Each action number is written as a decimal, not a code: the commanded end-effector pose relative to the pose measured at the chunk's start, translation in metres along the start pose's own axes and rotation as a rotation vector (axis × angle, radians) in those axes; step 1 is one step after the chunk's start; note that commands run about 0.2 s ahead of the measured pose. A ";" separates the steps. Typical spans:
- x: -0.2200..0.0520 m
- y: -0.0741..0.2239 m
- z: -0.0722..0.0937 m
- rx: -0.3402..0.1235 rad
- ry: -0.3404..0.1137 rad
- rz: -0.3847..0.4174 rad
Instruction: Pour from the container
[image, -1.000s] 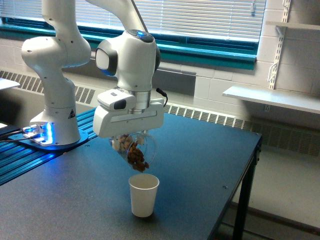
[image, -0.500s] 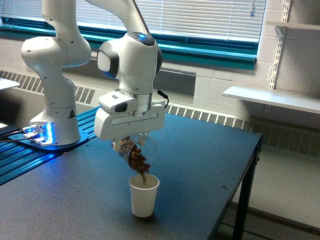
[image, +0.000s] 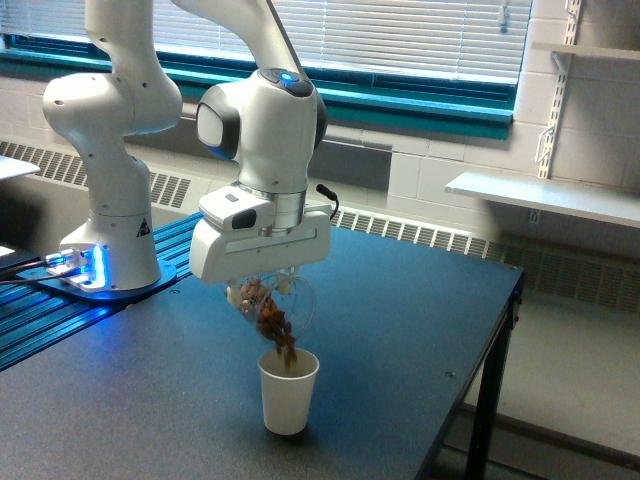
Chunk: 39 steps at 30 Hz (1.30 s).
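Exterior view. The container (image: 272, 305) is a clear, round-walled cup with brown crumbly bits and a few pale ones showing through. The gripper (image: 266, 291) is closed around it beneath the white hand. It is tilted, long axis running from 11 to 5 o'clock, mouth toward 5 o'clock. Brown bits fall into the white cup (image: 288, 391) directly below, on the dark table (image: 400, 330).

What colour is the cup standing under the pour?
White paper cup, seen in the exterior view.
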<state>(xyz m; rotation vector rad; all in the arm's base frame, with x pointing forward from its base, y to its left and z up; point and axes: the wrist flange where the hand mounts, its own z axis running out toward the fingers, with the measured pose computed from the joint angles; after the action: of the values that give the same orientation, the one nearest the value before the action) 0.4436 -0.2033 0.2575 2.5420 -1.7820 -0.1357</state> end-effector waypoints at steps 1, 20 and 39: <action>0.001 -0.002 -0.001 0.000 -0.010 -0.006; -0.001 -0.004 0.002 -0.008 -0.031 -0.009; 0.000 -0.007 0.003 -0.010 -0.040 -0.007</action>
<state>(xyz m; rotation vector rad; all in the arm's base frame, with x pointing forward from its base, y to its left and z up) 0.4473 -0.2028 0.2548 2.5470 -1.7888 -0.1831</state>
